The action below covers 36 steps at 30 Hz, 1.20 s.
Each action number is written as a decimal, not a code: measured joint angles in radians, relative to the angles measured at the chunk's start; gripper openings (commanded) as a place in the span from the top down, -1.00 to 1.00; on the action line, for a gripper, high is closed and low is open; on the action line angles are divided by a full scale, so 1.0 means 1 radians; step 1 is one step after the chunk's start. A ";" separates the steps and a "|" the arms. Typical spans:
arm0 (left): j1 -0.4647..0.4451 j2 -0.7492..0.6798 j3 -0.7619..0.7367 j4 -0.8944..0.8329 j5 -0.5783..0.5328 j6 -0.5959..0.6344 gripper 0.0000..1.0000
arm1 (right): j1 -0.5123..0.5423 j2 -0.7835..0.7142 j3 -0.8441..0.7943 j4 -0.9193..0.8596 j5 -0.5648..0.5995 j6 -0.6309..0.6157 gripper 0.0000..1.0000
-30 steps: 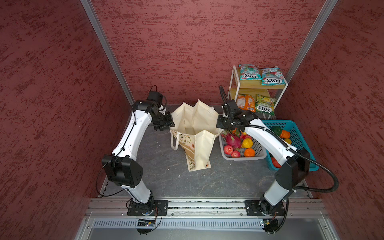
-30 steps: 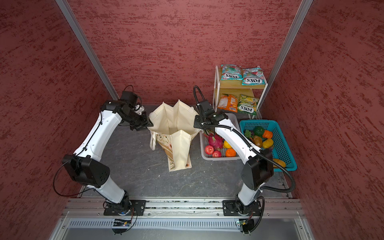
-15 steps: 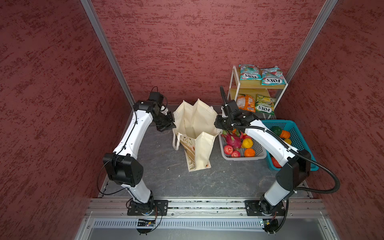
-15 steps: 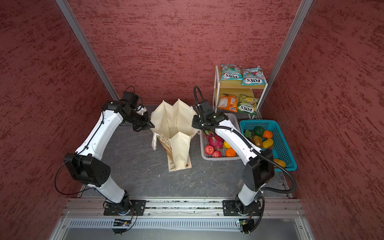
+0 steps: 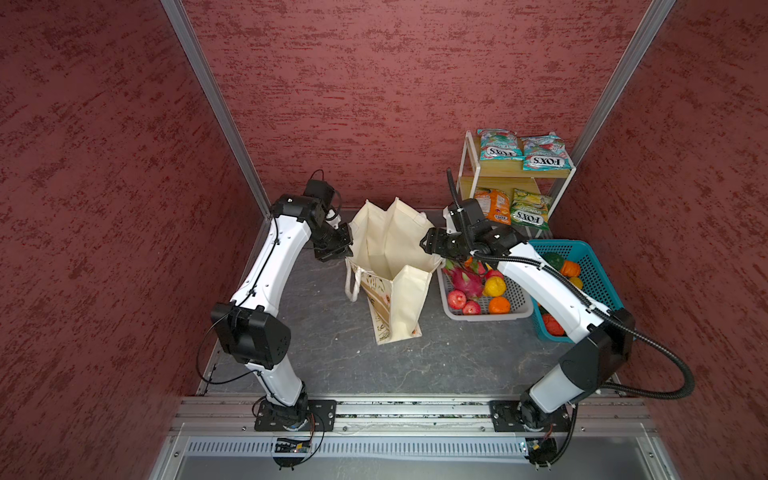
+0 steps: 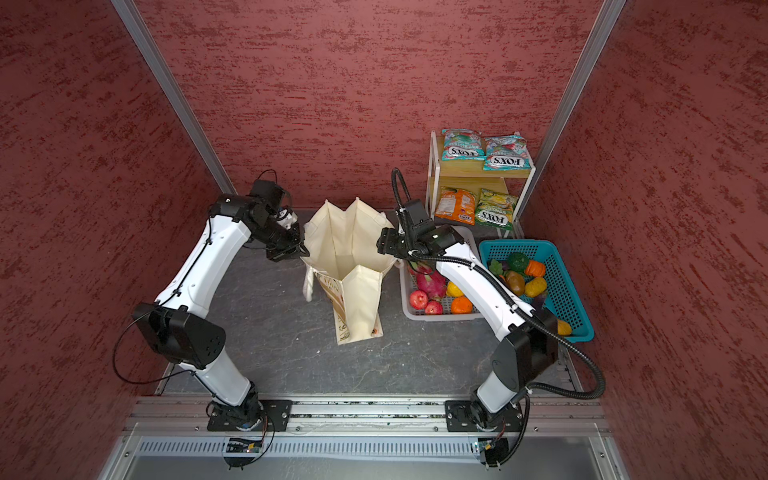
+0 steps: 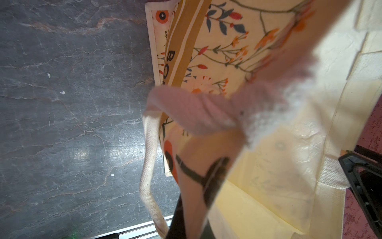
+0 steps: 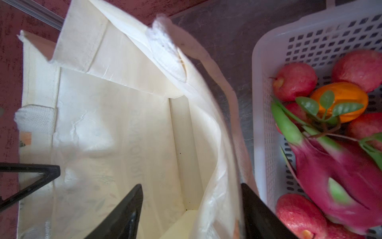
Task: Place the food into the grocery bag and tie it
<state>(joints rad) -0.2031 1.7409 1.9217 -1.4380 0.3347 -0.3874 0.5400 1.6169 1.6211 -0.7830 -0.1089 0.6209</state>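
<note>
The cream grocery bag (image 5: pixel 390 266) (image 6: pixel 353 257) stands open mid-floor, its floral print and tan band in the left wrist view (image 7: pixel 217 41). My left gripper (image 5: pixel 347 249) (image 6: pixel 303 249) (image 7: pixel 190 223) is shut on its left rim. My right gripper (image 5: pixel 426 243) (image 6: pixel 380 245) (image 8: pixel 191 186) is open, with the bag's right wall (image 8: pixel 217 165) loose between its fingers. The pink dragon fruit (image 5: pixel 463 278) (image 8: pixel 341 182) and a yellow fruit (image 5: pixel 494 286) lie in the grey basket. A dark green vegetable (image 5: pixel 552 261) sits in the blue basket. Two teal FOX'S packets (image 5: pixel 498 145) (image 5: pixel 542 153) top the shelf.
The grey basket (image 5: pixel 519 309) with red apples and an orange sits right of the bag, with a strip of floor between them. The blue basket (image 5: pixel 598 266) lies further right under my right arm. A wooden shelf (image 5: pixel 469 166) holds orange and yellow-green packets (image 5: pixel 513 208). Red walls close in on three sides.
My left gripper has moved in and shut on the bag's left rim. My right gripper has opened and let go of the right rim.
</note>
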 measured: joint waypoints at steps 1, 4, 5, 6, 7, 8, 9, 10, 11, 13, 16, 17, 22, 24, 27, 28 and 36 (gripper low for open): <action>0.000 0.016 0.022 -0.012 -0.001 0.011 1.00 | 0.000 0.001 0.019 -0.010 0.003 0.000 -0.70; -0.001 0.039 0.045 -0.032 -0.004 0.046 1.00 | 0.000 0.001 0.080 -0.027 0.025 -0.005 -0.89; 0.000 0.040 0.047 -0.040 -0.005 0.056 1.00 | 0.000 0.001 0.099 -0.032 0.037 -0.004 -0.90; 0.000 0.041 0.048 -0.047 -0.005 0.068 1.00 | 0.000 0.001 0.120 -0.041 0.053 -0.006 -0.90; 0.000 0.041 0.048 -0.053 -0.006 0.079 1.00 | 0.000 0.001 0.143 -0.054 0.071 -0.006 -0.89; 0.000 0.040 0.048 -0.057 -0.007 0.090 1.00 | 0.000 0.001 0.163 -0.068 0.089 -0.007 -0.90; 0.000 0.040 0.045 -0.057 -0.008 0.098 1.00 | -0.002 0.001 0.192 -0.090 0.110 -0.008 -0.90; 0.000 0.039 0.036 -0.056 -0.008 0.109 1.00 | -0.004 0.001 0.222 -0.113 0.133 -0.008 -0.90; 0.002 0.037 0.025 -0.055 -0.008 0.116 1.00 | -0.005 0.001 0.245 -0.130 0.149 -0.011 -0.90; 0.005 0.033 -0.004 -0.054 -0.013 0.135 1.00 | -0.013 0.001 0.309 -0.175 0.196 -0.018 -0.90; 0.011 0.028 -0.034 -0.053 -0.027 0.162 1.00 | -0.029 -0.005 0.361 -0.225 0.263 -0.023 -0.89; 0.013 0.025 -0.042 -0.052 -0.027 0.169 1.00 | -0.035 -0.010 0.364 -0.242 0.282 -0.021 -0.89; 0.023 -0.008 -0.077 -0.034 -0.029 0.189 1.00 | -0.070 -0.067 0.306 -0.329 0.359 0.045 -0.89; 0.018 -0.017 -0.080 -0.028 -0.027 0.195 1.00 | -0.084 -0.129 0.206 -0.337 0.370 0.105 -0.86; 0.006 -0.025 -0.081 -0.018 -0.025 0.198 1.00 | -0.107 -0.245 0.021 -0.342 0.376 0.216 -0.79; 0.003 -0.026 -0.082 -0.014 -0.024 0.199 1.00 | -0.114 -0.279 -0.032 -0.343 0.377 0.247 -0.77; -0.005 -0.057 -0.120 0.006 -0.023 0.202 1.00 | -0.234 -0.460 -0.426 -0.267 0.333 0.511 -0.72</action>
<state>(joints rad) -0.2077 1.6836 1.8015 -1.4315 0.3115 -0.1852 0.3058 1.1572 1.1950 -1.0504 0.2245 1.1316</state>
